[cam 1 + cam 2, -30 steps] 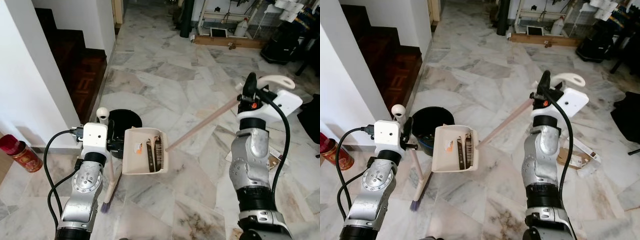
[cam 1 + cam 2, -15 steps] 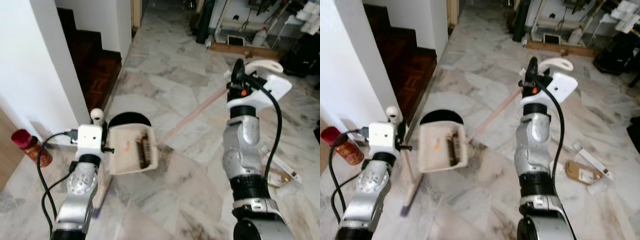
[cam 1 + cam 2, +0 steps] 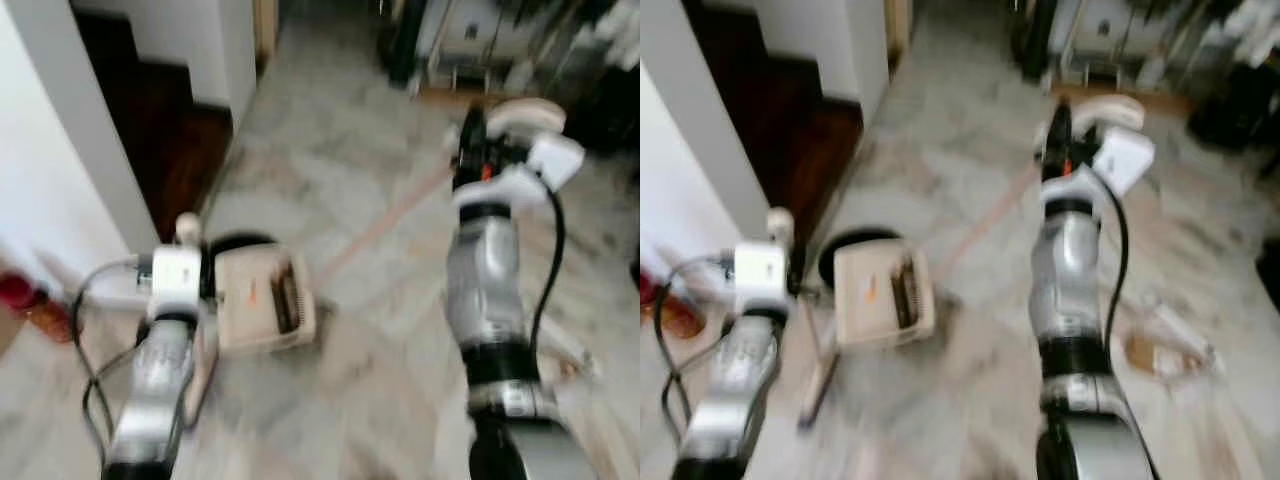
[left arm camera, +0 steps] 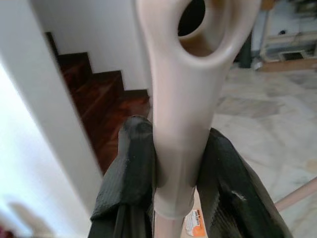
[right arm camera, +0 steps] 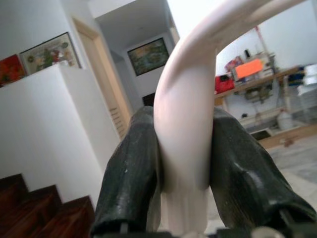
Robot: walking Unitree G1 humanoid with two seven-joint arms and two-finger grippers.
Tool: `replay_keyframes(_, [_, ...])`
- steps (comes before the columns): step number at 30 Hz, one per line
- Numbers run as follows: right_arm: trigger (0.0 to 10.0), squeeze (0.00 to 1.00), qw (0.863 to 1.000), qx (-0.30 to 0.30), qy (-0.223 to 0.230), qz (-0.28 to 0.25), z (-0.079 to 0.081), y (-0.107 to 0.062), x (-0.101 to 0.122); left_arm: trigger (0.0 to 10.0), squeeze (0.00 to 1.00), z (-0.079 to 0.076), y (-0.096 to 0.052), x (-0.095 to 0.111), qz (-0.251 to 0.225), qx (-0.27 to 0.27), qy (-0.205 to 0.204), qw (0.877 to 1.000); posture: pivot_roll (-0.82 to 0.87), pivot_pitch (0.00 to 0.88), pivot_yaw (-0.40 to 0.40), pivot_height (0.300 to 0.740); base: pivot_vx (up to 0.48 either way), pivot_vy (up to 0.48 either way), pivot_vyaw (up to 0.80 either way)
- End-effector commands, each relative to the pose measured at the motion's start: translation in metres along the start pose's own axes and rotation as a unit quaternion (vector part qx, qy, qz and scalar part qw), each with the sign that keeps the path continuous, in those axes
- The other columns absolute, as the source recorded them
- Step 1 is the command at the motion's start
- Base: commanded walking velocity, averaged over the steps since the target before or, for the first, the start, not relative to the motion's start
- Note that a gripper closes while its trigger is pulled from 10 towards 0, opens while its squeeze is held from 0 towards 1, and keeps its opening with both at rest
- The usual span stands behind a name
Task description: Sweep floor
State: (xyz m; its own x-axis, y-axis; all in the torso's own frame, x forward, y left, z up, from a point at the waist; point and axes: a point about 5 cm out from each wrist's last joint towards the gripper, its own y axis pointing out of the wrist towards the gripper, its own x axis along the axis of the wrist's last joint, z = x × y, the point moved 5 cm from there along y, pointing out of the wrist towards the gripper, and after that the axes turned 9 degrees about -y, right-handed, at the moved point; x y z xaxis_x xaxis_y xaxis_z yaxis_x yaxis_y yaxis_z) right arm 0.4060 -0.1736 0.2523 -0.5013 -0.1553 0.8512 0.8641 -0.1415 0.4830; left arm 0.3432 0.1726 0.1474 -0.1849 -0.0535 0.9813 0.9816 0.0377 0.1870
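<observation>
Left gripper (image 4: pixel 176 198): closed on the broom handle (image 4: pixel 184 124), just below its loop end.
Right gripper (image 5: pixel 182 198): clamped on the dustpan handle (image 5: pixel 185 139).
Dustpan (image 3: pixel 262 312): held up off the marble floor (image 3: pixel 330 150), at the black bin (image 3: pixel 232 246).
Handling: both tools look light and stiff, of smooth plastic; it is better to hold high on the handles.

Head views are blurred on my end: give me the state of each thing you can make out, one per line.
Left tool: shut on the broom handle.
Right tool: shut on the dustpan handle.
Dustpan: held up off the floor, debris state too blurred to tell.
Black bin: upright behind the dustpan, no lid.
Red canister: standing by the white wall.
Cardboard scraps: lying flat on the floor.
</observation>
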Motion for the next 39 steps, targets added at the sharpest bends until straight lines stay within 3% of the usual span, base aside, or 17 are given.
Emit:
replay_keyframes(1, [10.0,0.00,0.999,0.014,0.001,-0.040,0.009,0.008,0.021,10.0,0.00,0.002,0.003,0.014,-0.027,0.002,-0.001,1.000,0.15,0.064,-0.091,0.740,0.334,0.000,0.56])
replay_keyframes(11, [10.0,0.00,0.999,0.021,0.008,-0.043,0.012,0.009,0.023,10.0,0.00,0.005,0.003,0.014,-0.028,0.012,0.001,1.000,0.15,0.064,-0.095,0.740,0.332,0.000,0.18])
replay_keyframes(20, [10.0,0.00,0.999,0.025,0.009,-0.045,0.013,0.009,0.024,10.0,0.00,0.007,0.002,0.013,-0.026,0.017,0.002,1.000,0.15,0.063,-0.097,0.740,0.336,0.000,0.71])
replay_keyframes(39, [10.0,0.00,0.998,0.027,0.025,-0.059,0.016,0.011,0.032,10.0,0.00,0.009,0.002,0.012,-0.024,0.021,0.004,0.999,0.15,0.058,-0.099,0.740,0.333,0.000,0.00])
